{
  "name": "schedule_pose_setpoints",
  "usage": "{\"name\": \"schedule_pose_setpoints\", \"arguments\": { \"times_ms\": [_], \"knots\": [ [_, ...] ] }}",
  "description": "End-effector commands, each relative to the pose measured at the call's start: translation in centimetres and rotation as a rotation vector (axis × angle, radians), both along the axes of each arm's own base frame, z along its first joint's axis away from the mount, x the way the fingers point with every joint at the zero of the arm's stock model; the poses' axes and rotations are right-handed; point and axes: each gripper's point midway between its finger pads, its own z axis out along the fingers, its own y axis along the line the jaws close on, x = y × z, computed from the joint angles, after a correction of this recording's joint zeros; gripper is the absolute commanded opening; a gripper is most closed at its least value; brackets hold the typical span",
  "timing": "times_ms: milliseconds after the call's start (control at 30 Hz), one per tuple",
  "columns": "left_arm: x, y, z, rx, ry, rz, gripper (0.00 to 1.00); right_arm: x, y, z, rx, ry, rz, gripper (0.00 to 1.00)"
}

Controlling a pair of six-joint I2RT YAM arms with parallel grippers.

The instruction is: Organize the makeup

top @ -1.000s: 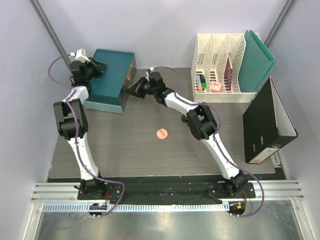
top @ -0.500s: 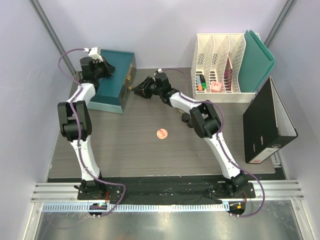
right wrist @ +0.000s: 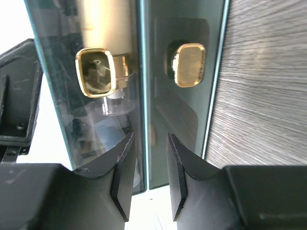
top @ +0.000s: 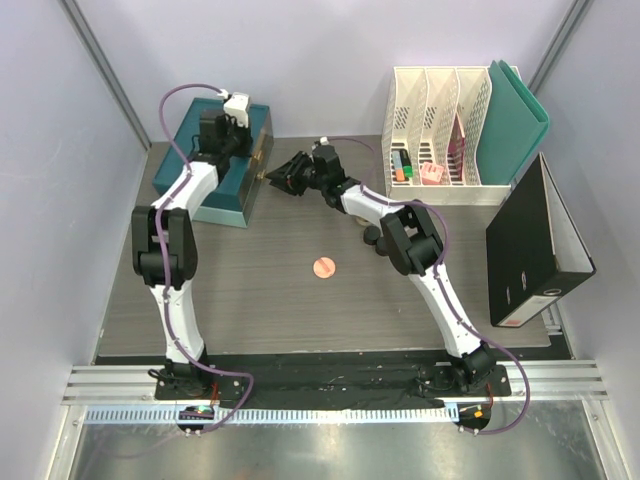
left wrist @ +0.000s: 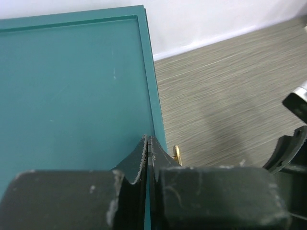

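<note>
A closed teal box point(top: 232, 192) stands at the back left. My left gripper point(top: 232, 140) is shut and empty, and rests over the box's top near its right edge point(left wrist: 147, 141). My right gripper point(top: 272, 178) is open at the box's front side. Its jaws point(right wrist: 150, 138) stand on either side of the seam between the two drawer fronts, below two gold drawer knobs point(right wrist: 96, 72). A round pink compact point(top: 323, 267) lies mid-table. Two small black jars point(top: 371, 236) sit partly under my right arm. Some other makeup shows through the clear drawer front.
White file holders point(top: 440, 125) with markers and a pink thing stand at the back right, with a teal folder point(top: 520, 120) in the last slot. A black binder point(top: 535, 245) leans at the right edge. Walls close in on the left and at the back.
My left gripper has moved right across the box's top, from its back left corner to its right edge. My right gripper has stayed at the drawer side, shifting only slightly.
</note>
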Motion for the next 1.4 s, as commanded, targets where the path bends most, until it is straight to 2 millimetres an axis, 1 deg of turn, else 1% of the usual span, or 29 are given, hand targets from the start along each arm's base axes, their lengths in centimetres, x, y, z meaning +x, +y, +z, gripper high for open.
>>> {"name": "schedule_pose_setpoints", "arguments": {
  "times_ms": [0,67,100,167,200,267,300,400,467,600,700,800,867,900,967,1000,1033,1100,1133,1233,1300,1333,1367],
  "knots": [
    [-6.6,-1.0,-10.4,0.138,0.376,-0.075,0.00,0.4,-0.2,3.4,0.061,-0.063,-0.017,0.37],
    [-7.1,-1.5,-10.4,0.140,0.383,-0.097,0.00,0.5,-0.3,3.2,0.065,-0.057,-0.021,0.38],
    [-7.4,-1.6,-10.8,0.143,0.397,-0.102,0.00,0.6,-0.4,3.2,0.068,-0.057,-0.025,0.38],
    [-8.1,-2.0,-10.8,0.146,0.409,-0.118,0.00,0.8,-0.6,2.8,0.070,-0.050,-0.031,0.40],
    [-8.5,-2.0,-11.2,0.148,0.424,-0.121,0.00,0.8,-0.5,2.6,0.078,-0.043,-0.035,0.43],
    [-9.2,-2.5,-11.1,0.135,0.436,-0.135,0.00,1.0,-0.6,2.3,0.084,-0.033,-0.042,0.47],
    [-9.7,-2.6,-11.5,0.131,0.451,-0.140,0.00,1.0,-0.6,2.1,0.085,-0.029,-0.046,0.55],
    [-10.8,-3.0,-11.6,0.126,0.476,-0.158,0.00,1.2,-0.6,1.5,0.091,-0.023,-0.049,0.61],
    [-11.6,-3.5,-11.7,0.124,0.491,-0.178,0.00,1.1,-0.5,1.2,0.097,-0.012,-0.047,0.61],
    [-13.0,-4.0,-11.6,0.116,0.521,-0.197,0.00,1.1,-0.5,0.5,0.090,-0.002,-0.049,0.62],
    [-14.4,-4.1,-12.0,0.106,0.570,-0.203,0.00,1.1,-0.5,0.4,0.090,-0.002,-0.051,0.62],
    [-15.9,-4.0,-12.2,0.099,0.624,-0.204,0.00,1.0,-0.5,0.1,0.087,0.002,-0.049,0.62],
    [-17.0,-3.8,-12.3,0.092,0.667,-0.193,0.00,0.9,-0.6,0.4,0.090,-0.004,-0.047,0.62],
    [-17.4,-3.8,-12.2,0.087,0.680,-0.196,0.00,0.7,-0.6,0.1,0.084,0.002,-0.046,0.62],
    [-18.7,-3.7,-12.0,0.086,0.722,-0.192,0.00,0.7,-0.7,0.0,0.084,0.004,-0.046,0.62],
    [-19.1,-3.3,-12.1,0.095,0.737,-0.179,0.00,0.5,-0.7,0.0,0.082,0.004,-0.044,0.62],
    [-20.1,-2.9,-12.1,0.103,0.775,-0.171,0.00,0.5,-0.7,-0.2,0.079,0.007,-0.044,0.62],
    [-21.2,-2.4,-12.1,0.120,0.814,-0.156,0.00,0.4,-0.8,-0.1,0.080,0.009,-0.044,0.62],
    [-22.2,-1.8,-12.3,0.141,0.855,-0.140,0.00,0.3,-0.8,0.0,0.082,0.006,-0.043,0.62],
    [-24.1,-0.9,-12.2,0.173,0.915,-0.119,0.00,0.3,-0.8,0.1,0.083,0.004,-0.039,0.62],
    [-25.4,-0.5,-12.4,0.184,0.940,-0.117,0.00,0.1,-0.7,0.2,0.082,0.001,-0.036,0.62],
    [-26.3,-0.3,-12.6,0.189,0.964,-0.120,0.00,0.1,-0.7,0.3,0.081,-0.003,-0.035,0.62],
    [-26.7,-0.2,-12.4,0.188,0.967,-0.122,0.00,0.1,-0.7,0.2,0.080,-0.002,-0.035,0.62]
  ]
}}
